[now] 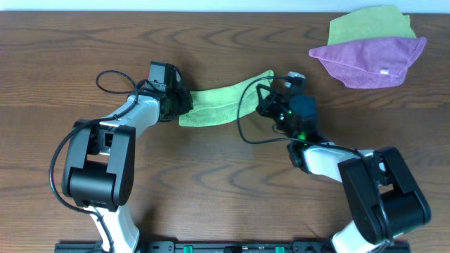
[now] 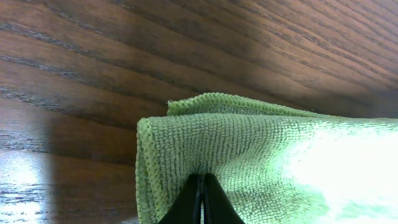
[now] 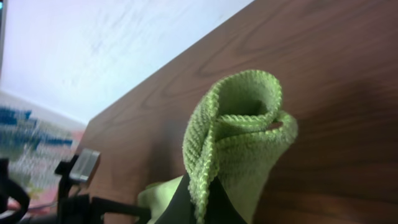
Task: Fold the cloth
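Note:
The lime-green cloth [image 1: 218,103] is stretched as a narrow folded band between my two grippers at the table's middle. My left gripper [image 1: 179,104] is shut on the cloth's left end; in the left wrist view the black fingertips [image 2: 203,186] pinch the doubled green cloth [image 2: 249,155] low over the wood. My right gripper [image 1: 266,95] is shut on the cloth's right end; in the right wrist view the fingers [image 3: 200,202] clamp a rolled edge of cloth [image 3: 239,134] held above the table. No white tag shows on the lime-green cloth.
A purple cloth with a white tag [image 1: 369,60] lies at the back right on top of a second green cloth [image 1: 369,24]. Black cables loop beside both arms. The table's far edge and a white wall show in the right wrist view.

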